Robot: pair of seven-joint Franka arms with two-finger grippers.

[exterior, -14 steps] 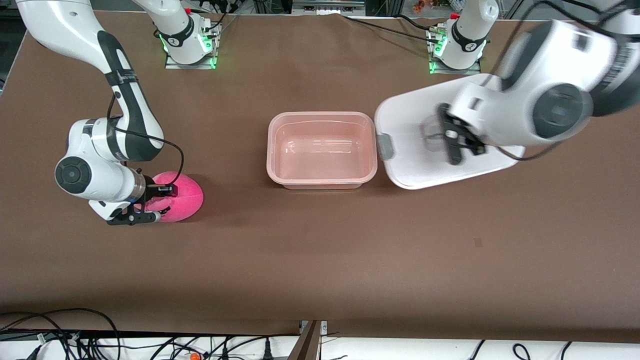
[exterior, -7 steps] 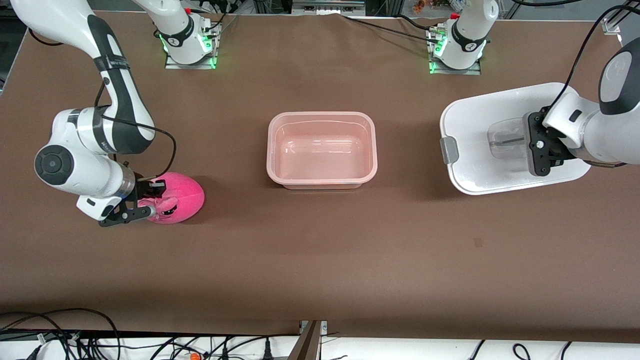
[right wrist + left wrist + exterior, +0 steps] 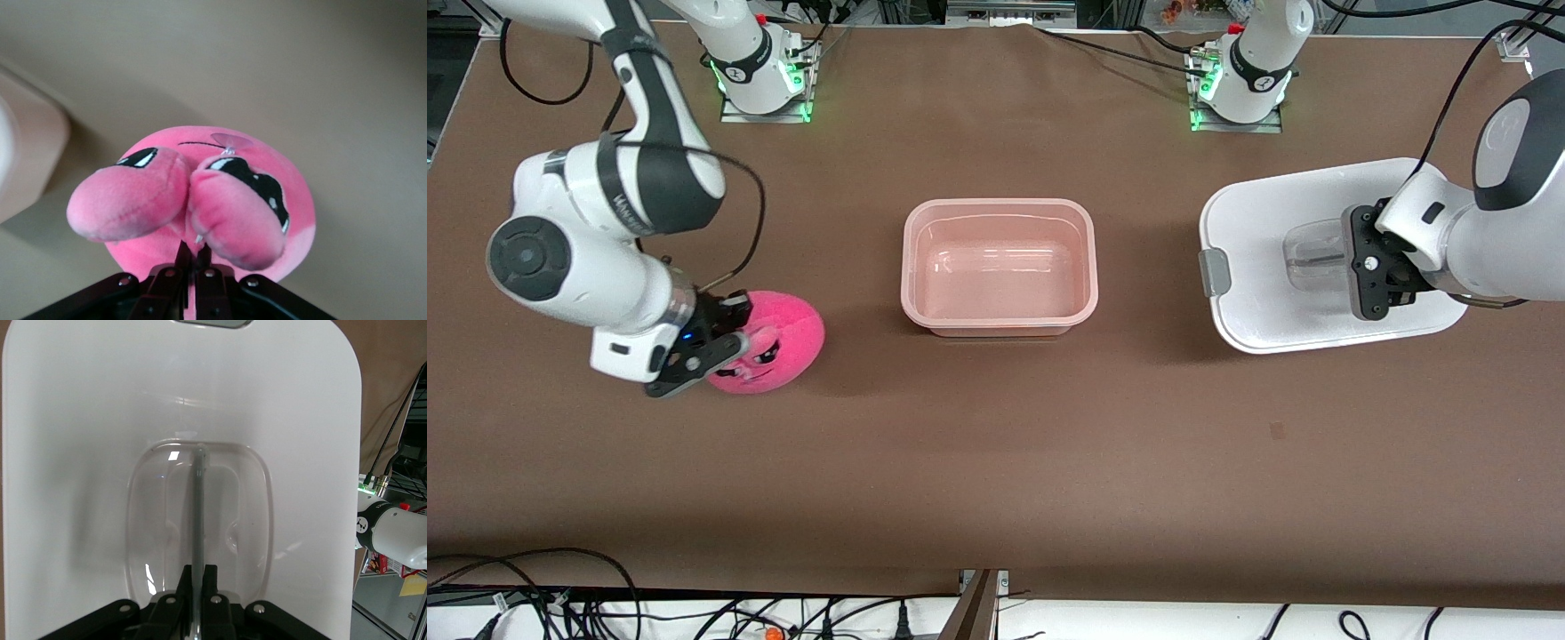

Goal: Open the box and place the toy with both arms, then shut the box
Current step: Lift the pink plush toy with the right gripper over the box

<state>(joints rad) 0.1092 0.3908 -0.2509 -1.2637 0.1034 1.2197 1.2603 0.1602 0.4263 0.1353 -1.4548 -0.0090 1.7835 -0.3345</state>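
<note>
Right wrist view: right gripper (image 3: pixel 193 257) pinched tight on the toy (image 3: pixel 213 200), fingers buried between two plush lobes near the dark face marks. In the front view the right gripper (image 3: pixel 710 342) holds the toy (image 3: pixel 769 342) toward the right arm's end of the table (image 3: pixel 996 462); cannot tell whether the plush rests on the surface or hangs just above it. Box base (image 3: pixel 999 267), pale pink and uncovered, sits well apart from this gripper, mid-table, with nothing inside.

Left gripper (image 3: pixel 195 587) clamped narrow on the thin bar of the clear recessed handle (image 3: pixel 199 513) in the white lid (image 3: pixel 80 427). Front view: left gripper (image 3: pixel 1371 264) and lid (image 3: pixel 1272 267) are toward the left arm's end, apart from the box base; one grey clip (image 3: pixel 1213 272) faces the base.
</note>
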